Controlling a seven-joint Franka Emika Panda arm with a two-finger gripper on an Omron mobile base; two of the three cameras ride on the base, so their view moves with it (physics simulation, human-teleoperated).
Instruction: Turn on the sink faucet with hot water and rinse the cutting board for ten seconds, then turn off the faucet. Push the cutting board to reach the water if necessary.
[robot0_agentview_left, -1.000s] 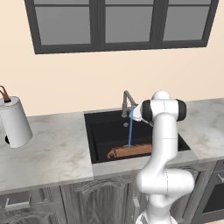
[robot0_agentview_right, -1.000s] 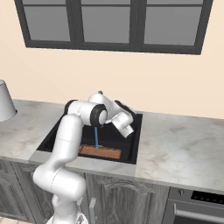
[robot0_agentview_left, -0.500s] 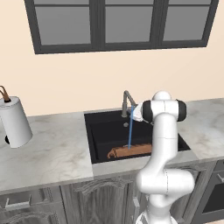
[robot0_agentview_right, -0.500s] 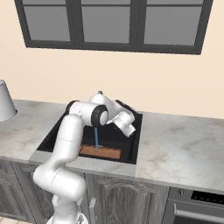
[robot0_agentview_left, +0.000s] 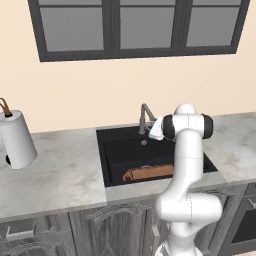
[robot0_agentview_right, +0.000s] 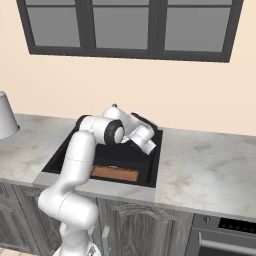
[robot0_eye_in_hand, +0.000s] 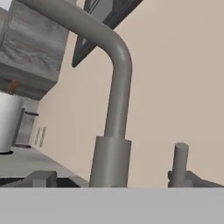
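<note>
The water has stopped: 1 second ago, and again half a second ago, a thin blue stream fell from the spout onto the board, and now you can see none in either base view. That reads as the tap just shut off, so if the 10 seconds of rinsing were met, your task looks essentially finished.

Look at the sink faucet (robot0_agentview_left: 145, 118) in the left base view. It stands at the 12 o'clock edge of the sink (robot0_agentview_left: 112, 155), and the arm's wrist sits right beside it, toward 3 o'clock. The arm holds about the same pose as in the earlier frames.

In the hand view the faucet (robot0_eye_in_hand: 111, 109) rises close ahead, with the small side lever (robot0_eye_in_hand: 180, 164) at about 4 o'clock of its base. You cannot tell from these pictures whether the gripper (robot0_agentview_right: 146, 144) is wide, narrow or closed on the lever; the fingers are not clear in any view.

The cutting board (robot0_agentview_left: 148, 173) lies flat on the basin floor near the 6 o'clock wall, rounded handle end toward 9 o'clock. The right base view shows the board (robot0_agentview_right: 114, 173) in the same spot, below the arm.

My judgement: check that no trickle remains, then draw the hand back from the lever without knocking it open again.
</note>
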